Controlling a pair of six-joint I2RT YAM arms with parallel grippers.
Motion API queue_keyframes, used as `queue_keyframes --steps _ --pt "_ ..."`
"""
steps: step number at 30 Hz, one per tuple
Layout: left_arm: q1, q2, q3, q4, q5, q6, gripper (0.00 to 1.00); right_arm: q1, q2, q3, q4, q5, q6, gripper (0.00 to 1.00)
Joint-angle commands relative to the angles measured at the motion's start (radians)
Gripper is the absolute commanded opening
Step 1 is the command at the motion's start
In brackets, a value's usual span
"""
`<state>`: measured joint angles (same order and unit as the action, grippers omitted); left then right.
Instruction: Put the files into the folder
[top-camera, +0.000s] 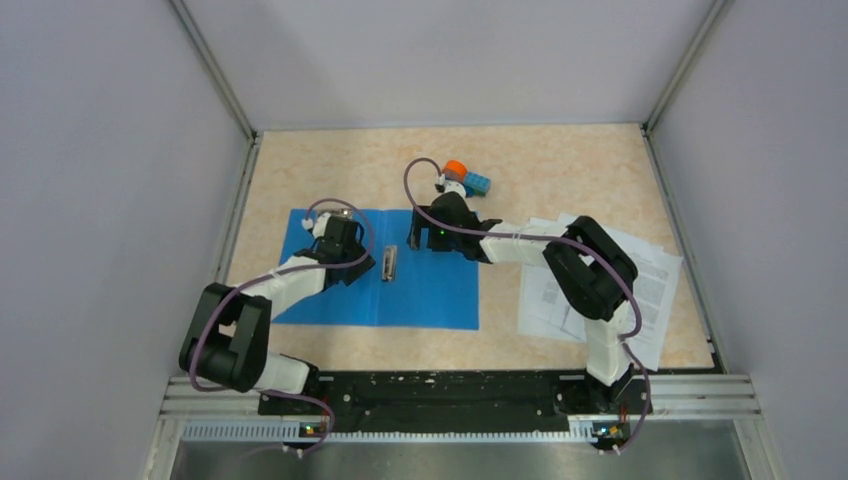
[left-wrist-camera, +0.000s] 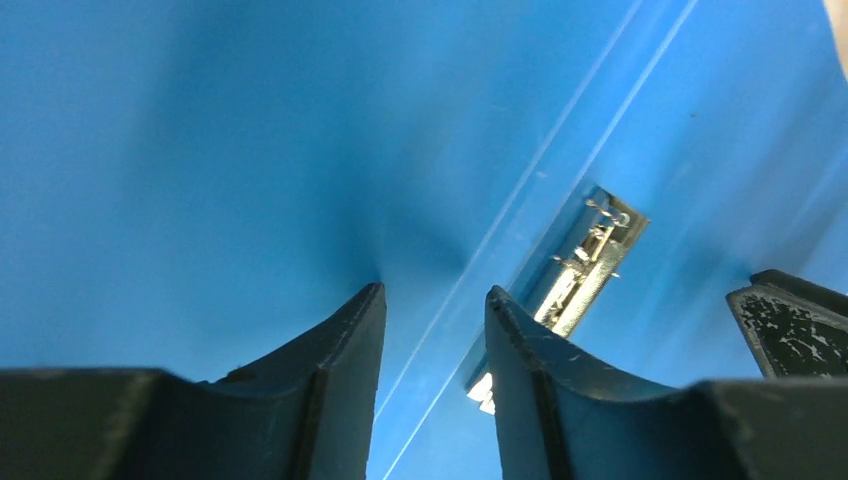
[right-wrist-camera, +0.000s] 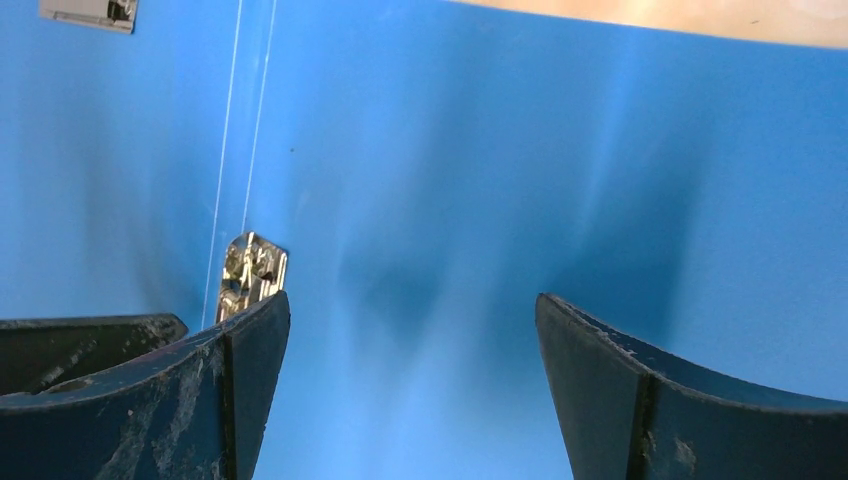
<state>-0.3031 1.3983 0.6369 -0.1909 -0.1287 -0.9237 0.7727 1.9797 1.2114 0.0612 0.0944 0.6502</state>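
Now, low over the open folder (left-wrist-camera: 200, 150): left gripper (left-wrist-camera: 435, 292) half-open, empty, metal clip (left-wrist-camera: 590, 260) just right of it; right gripper (right-wrist-camera: 412, 297) spread wide, empty.

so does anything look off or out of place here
A small blue-and-orange toy sits just past the open folder, unrelated to filing. The papers lie fanned and askew under the right arm, not squared up. Nothing looks damaged.
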Motion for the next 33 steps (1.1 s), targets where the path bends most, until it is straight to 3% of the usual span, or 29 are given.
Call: queue_keyframes --steps 1,9,15,26,33 --pt "-0.079 0.085 -0.011 -0.025 0.004 -0.055 0.44 -0.051 0.037 -0.065 -0.199 0.025 -0.038 0.93" --pt "-0.221 0.097 -0.038 -0.008 0.007 -0.175 0.32 -0.073 0.046 -0.012 -0.232 0.029 -0.084 0.93" --pt "-0.277 0.086 -0.044 0.013 0.009 -0.241 0.29 -0.066 0.037 0.003 -0.253 -0.001 -0.105 0.9" --pt "-0.274 -0.094 0.173 -0.358 -0.226 -0.057 0.51 -0.016 0.03 0.022 -0.288 0.03 -0.13 0.88" --pt "-0.26 -0.162 0.108 -0.43 -0.285 -0.066 0.56 0.04 -0.006 0.098 -0.373 0.061 -0.158 0.87"
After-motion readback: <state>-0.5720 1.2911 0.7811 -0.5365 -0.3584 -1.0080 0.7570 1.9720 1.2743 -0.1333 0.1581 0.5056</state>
